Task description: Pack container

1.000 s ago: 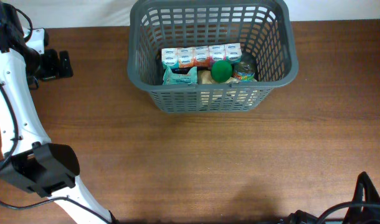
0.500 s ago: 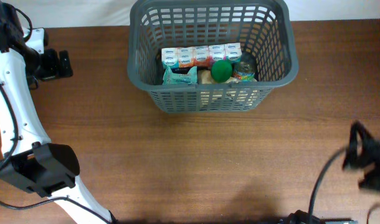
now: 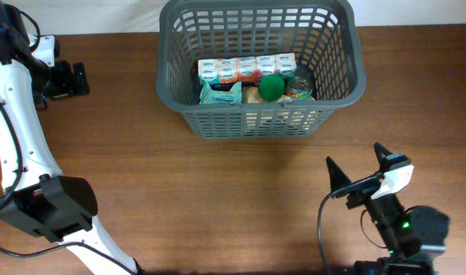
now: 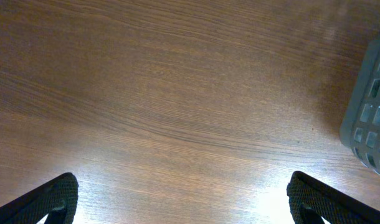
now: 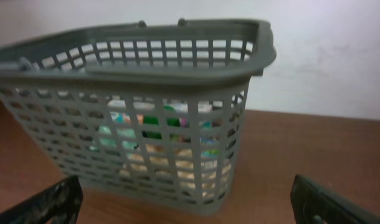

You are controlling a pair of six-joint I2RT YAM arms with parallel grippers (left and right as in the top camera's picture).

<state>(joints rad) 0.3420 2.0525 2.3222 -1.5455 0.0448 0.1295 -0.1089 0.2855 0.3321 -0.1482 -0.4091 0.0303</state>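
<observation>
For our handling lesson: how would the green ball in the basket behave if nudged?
Being round, the green ball probably rolls, though packets beside it may wedge it. Walls of the grey plastic lattice basket should contain it.

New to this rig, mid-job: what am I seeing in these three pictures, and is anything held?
Two robot arms work at a wooden table. The overhead picture comes from a fixed camera above it: the left gripper is at the upper left, the right gripper at the lower right. The grey basket holds a row of small cartons, a green ball, a can and a teal packet. The other two pictures come from cameras on the wrists; the dark shapes in their bottom corners are each gripper's own fingers. The left wrist looks down at the wood and a corner of the basket; the right wrist faces the basket's side. Both grippers are open and hold nothing.
</observation>
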